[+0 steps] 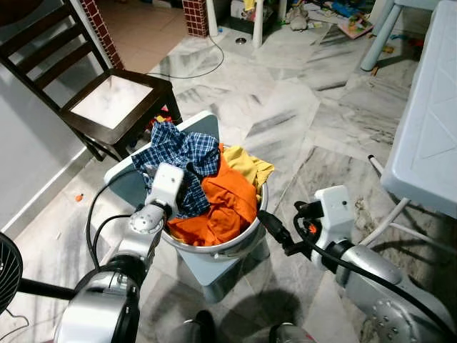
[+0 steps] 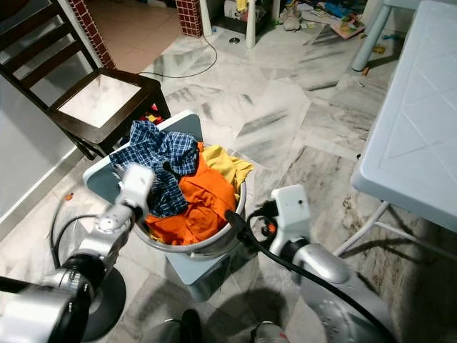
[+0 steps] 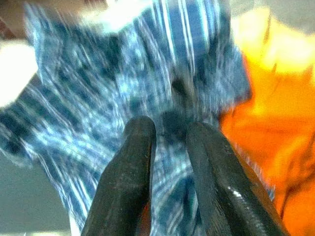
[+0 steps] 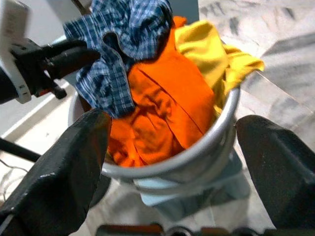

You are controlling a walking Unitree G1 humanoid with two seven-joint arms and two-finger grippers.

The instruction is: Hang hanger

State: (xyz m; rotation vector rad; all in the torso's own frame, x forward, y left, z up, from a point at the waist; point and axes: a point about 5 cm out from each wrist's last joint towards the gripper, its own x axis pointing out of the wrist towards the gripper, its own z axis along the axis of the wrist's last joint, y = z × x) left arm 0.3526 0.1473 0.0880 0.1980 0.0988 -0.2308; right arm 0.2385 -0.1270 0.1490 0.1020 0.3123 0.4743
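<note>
Left silver arm is bent at the elbow and reaches forward and up. Its left gripper (image 3: 170,135) points forward, the two long black fingers (image 3: 130,162) nearly together with a narrow gap between them. Right silver arm extends forward from lower right, wrist turned inward. Its right gripper (image 4: 172,147) has black fingers (image 4: 64,172) spread wide apart.

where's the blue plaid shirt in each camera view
Left eye view: blue plaid shirt left of centre, on top of the pile, left gripper at it.
Right eye view: upper left of the pile.
Left wrist view: across the upper frame, just beyond the black fingers.
Right wrist view: top centre, left gripper reaching in.
Shared landmark: the orange garment beside it, in the metal tub.
</note>
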